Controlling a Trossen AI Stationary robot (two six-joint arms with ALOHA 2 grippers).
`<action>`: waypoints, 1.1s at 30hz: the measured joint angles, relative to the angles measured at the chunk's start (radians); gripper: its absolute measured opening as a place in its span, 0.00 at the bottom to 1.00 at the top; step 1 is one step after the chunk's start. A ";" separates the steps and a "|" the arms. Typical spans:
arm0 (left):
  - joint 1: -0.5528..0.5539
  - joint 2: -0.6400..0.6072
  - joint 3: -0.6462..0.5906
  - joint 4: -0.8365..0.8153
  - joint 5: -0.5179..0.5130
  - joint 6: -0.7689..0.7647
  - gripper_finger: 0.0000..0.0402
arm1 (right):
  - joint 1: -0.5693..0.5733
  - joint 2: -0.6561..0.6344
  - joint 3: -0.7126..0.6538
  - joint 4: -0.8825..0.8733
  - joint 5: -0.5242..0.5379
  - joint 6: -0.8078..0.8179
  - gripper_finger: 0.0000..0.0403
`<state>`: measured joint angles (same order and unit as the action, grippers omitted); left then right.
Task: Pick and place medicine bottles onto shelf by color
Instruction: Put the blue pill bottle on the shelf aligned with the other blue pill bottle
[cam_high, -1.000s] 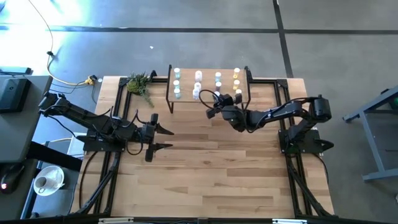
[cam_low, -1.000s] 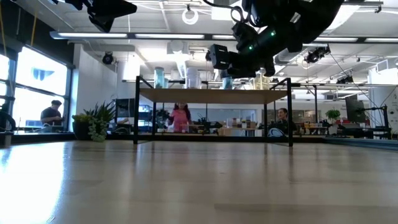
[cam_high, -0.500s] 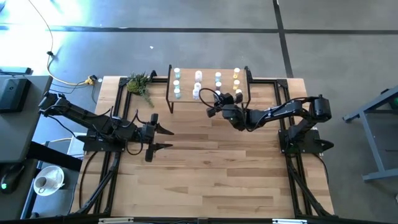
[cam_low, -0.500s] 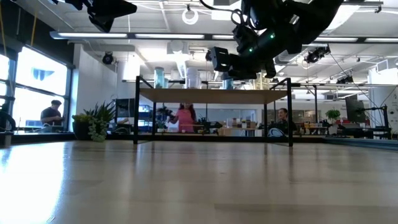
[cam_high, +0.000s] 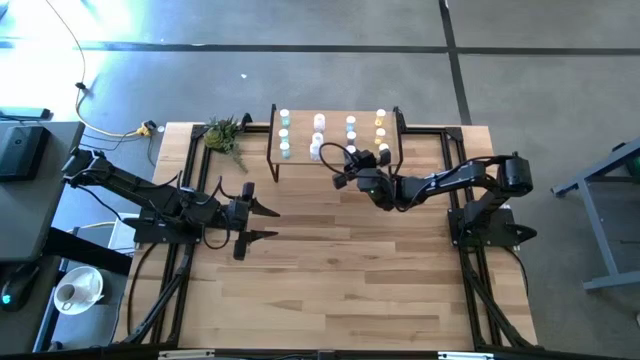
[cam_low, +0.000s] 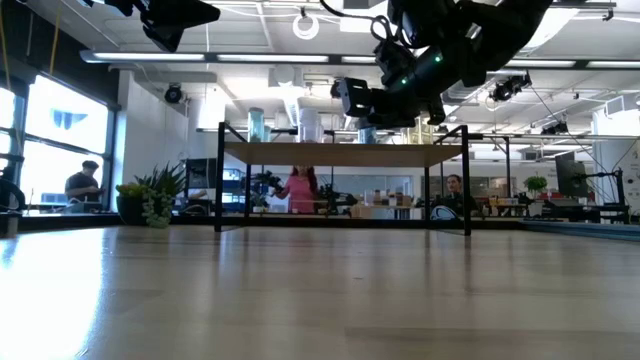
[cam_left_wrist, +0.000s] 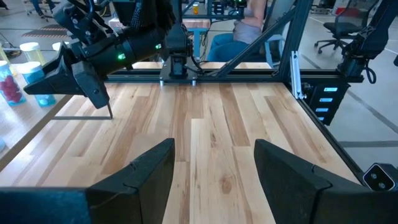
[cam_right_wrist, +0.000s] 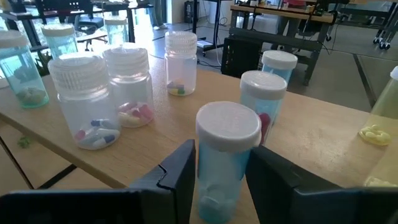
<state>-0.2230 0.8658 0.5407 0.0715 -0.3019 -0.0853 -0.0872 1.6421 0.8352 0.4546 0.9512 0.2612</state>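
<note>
Light blue bottle base behind right gripper fingers

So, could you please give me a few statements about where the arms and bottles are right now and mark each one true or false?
1. The right claw is at the shelf, its fingers on either side of a light blue bottle. True.
2. The left claw is over the shelf as well. False: it hovers above the bare tabletop, well short of the shelf.
3. The left claw holds a bottle. False: its fingers are apart with nothing between them.
4. Bottles stand on the shelf in several rows. True.
5. A small green plant lies on the table beside the shelf. True.
6. The light blue bottle lies on its side. False: it stands upright, white cap on top.
</note>
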 joint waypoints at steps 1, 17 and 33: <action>0.000 0.000 0.000 0.000 0.000 0.000 0.53 | 0.000 0.001 -0.001 -0.003 0.000 0.000 0.32; 0.000 0.000 0.000 0.000 0.000 0.000 0.53 | 0.000 0.001 -0.001 0.025 0.018 -0.036 0.34; 0.000 0.000 0.000 0.000 0.000 0.000 0.53 | -0.005 0.001 0.000 0.029 0.018 -0.059 0.34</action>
<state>-0.2231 0.8658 0.5407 0.0711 -0.3017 -0.0853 -0.0920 1.6432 0.8349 0.4833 0.9689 0.2021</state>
